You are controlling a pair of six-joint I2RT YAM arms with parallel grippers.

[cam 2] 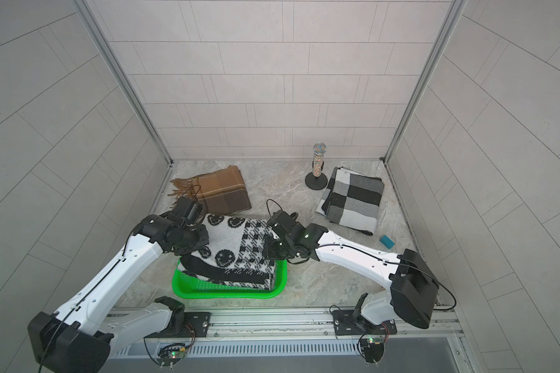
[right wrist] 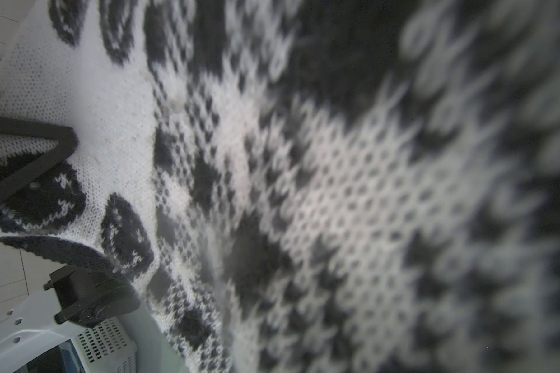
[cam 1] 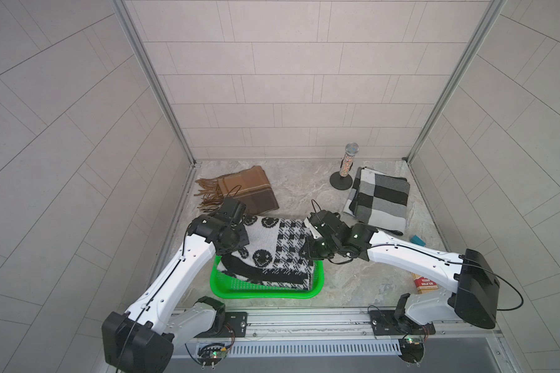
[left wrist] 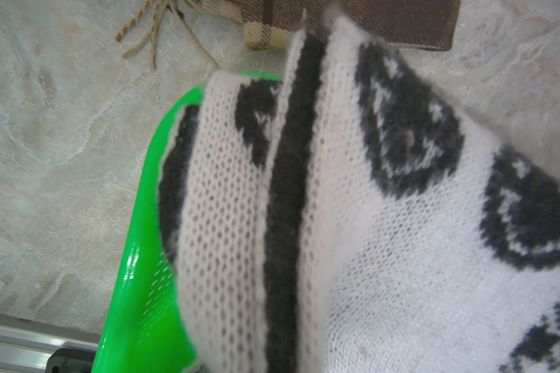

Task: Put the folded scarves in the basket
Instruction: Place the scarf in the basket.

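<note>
scarf [cam 1: 272,245] over basket [cam 1: 265,292], between hands

Both top views look down at you from high above the robot's base rail, facing the back wall, far enough off to take in the whole table [cam 1: 298,193] and both arms; they share nearly the same scene, shifted slightly sideways. Your left wrist camera sits very close behind the left gripper, looking along the smiley-patterned scarf [left wrist: 385,242] to the green basket [left wrist: 136,306] rim and table just beyond. Your right wrist camera is pressed so near the scarf [right wrist: 304,193] that the knit fills it, mostly blurred. The scarf appears in all four.
</note>
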